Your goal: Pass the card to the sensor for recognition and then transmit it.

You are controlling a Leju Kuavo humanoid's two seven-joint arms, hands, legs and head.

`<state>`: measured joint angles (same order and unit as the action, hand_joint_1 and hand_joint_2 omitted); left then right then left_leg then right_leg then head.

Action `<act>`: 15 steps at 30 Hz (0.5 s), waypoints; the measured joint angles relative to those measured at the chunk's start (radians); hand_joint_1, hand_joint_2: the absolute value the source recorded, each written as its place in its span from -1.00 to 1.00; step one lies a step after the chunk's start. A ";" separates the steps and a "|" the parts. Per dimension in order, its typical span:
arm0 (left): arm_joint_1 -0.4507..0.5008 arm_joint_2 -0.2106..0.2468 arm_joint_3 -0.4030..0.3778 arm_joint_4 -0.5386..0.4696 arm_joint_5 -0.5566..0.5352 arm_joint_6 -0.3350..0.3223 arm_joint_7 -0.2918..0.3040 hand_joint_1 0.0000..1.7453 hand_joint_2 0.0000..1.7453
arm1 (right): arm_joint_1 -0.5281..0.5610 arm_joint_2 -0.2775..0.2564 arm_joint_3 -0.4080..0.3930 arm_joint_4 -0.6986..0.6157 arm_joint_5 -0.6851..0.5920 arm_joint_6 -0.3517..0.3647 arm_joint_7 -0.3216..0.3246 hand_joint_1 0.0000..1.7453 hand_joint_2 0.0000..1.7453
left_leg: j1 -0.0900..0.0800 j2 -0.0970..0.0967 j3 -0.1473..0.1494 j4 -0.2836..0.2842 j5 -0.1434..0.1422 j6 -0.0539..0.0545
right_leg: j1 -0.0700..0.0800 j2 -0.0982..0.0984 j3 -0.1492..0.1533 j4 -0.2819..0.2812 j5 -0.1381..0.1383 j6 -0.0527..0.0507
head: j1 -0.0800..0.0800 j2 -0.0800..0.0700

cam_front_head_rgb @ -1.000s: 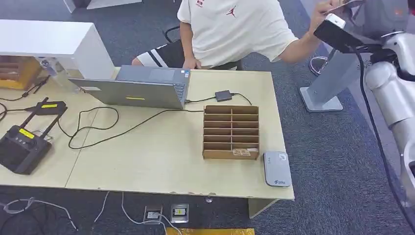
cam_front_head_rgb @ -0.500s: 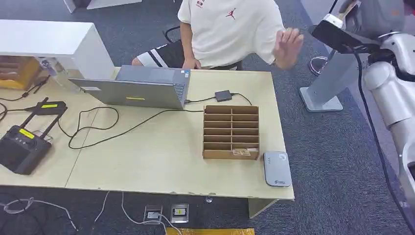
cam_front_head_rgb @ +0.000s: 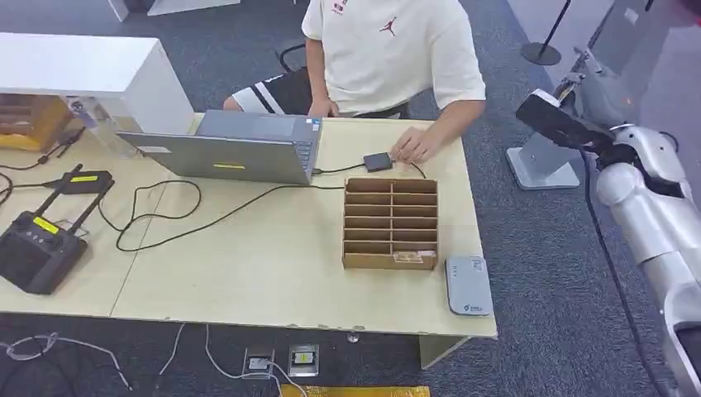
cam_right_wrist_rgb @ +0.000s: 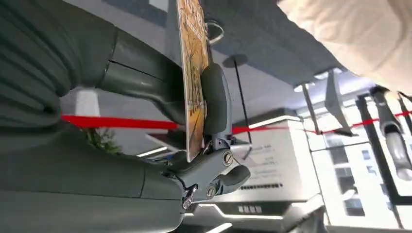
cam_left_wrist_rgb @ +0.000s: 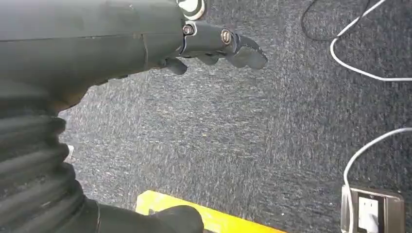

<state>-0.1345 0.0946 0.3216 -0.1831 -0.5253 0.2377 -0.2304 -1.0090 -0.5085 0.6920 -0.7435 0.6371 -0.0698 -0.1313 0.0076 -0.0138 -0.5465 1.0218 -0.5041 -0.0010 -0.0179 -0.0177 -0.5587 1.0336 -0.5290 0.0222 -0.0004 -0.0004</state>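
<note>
Card (cam_right_wrist_rgb: 193, 82) pinched edge-on in right hand (cam_right_wrist_rgb: 204, 121), off table (cam_front_head_rgb: 273, 273).

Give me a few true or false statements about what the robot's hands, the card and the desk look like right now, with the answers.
1. The right hand holds a card. True.
2. The card reader lies on the desk beside the wooden sorting box. True.
3. The left hand grips a cable. False: it hangs over the carpet holding nothing.
4. The laptop sits at the desk's near edge. False: it is at the far side, by the person.
5. The person's hand rests on the desk by a small black box. True.
</note>
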 joint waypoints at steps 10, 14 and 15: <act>0.001 0.002 0.000 0.000 -0.007 0.003 0.002 -1.00 1.00 | 0.156 -0.055 -0.055 -0.094 -0.049 0.028 0.073 1.00 1.00 | 0.000 0.000 0.000 0.000 0.000 0.000 | 0.000 0.000 0.000 0.000 0.000 0.000 | 0.000 0.000; 0.002 0.005 0.000 0.000 -0.008 -0.003 0.002 -1.00 1.00 | 0.237 -0.079 -0.082 -0.170 -0.059 0.049 0.124 1.00 1.00 | 0.000 0.001 -0.001 0.000 0.000 0.000 | 0.000 0.001 -0.001 0.000 0.000 0.000 | 0.000 0.000; 0.001 0.005 -0.001 0.000 -0.008 -0.003 0.002 -1.00 1.00 | 0.253 -0.082 -0.089 -0.185 -0.059 0.052 0.130 1.00 1.00 | 0.000 0.001 0.000 0.000 -0.001 -0.001 | 0.000 0.002 0.000 0.000 0.000 0.000 | 0.000 0.000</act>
<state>-0.1331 0.0996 0.3208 -0.1831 -0.5333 0.2342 -0.2285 -0.7561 -0.5909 0.6031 -0.9290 0.5779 -0.0183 -0.0011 0.0077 -0.0129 -0.5469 1.0217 -0.5047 -0.0016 -0.0177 -0.0160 -0.5592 1.0336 -0.5290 0.0222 -0.0008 -0.0004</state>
